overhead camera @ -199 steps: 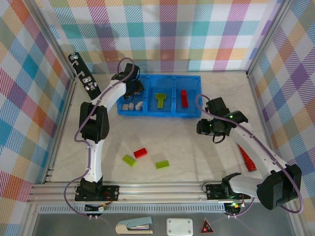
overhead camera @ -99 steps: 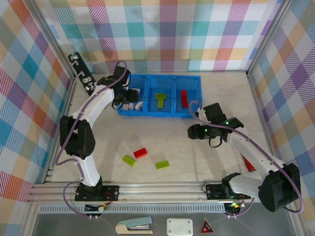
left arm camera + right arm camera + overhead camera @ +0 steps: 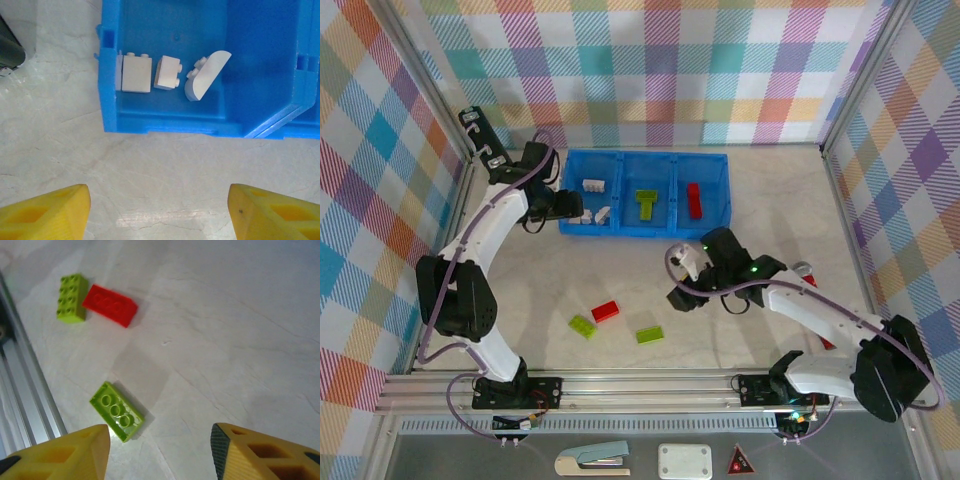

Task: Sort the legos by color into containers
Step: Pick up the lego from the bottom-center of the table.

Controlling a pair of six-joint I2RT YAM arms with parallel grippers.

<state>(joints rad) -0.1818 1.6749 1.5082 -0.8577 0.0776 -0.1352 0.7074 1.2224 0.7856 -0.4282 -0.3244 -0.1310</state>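
Note:
The blue tray (image 3: 712, 232) lies at the back of the table. Its left compartment holds white legos (image 3: 592, 216) (image 3: 136, 74), the middle one a lime green piece (image 3: 646, 203), the right one a red piece (image 3: 694, 199). A red lego (image 3: 605, 311) (image 3: 109, 305) and two lime green legos (image 3: 583, 326) (image 3: 649, 335) lie loose on the table. My left gripper (image 3: 570, 206) (image 3: 159, 215) is open and empty just outside the tray's left wall (image 3: 165, 122). My right gripper (image 3: 678, 297) (image 3: 157, 450) hangs open beside an upturned green lego (image 3: 116, 411).
A long red studded strip (image 3: 820, 322) lies at the right, partly under my right arm. An aluminium rail (image 3: 620, 385) (image 3: 25, 390) runs along the table's near edge. Black brackets (image 3: 485, 150) stand at the back left by the checkered wall.
My left gripper has drawn back out of the white compartment to the tray's left side. My right gripper has swung left and nearer, from the tray's right end towards the loose legos.

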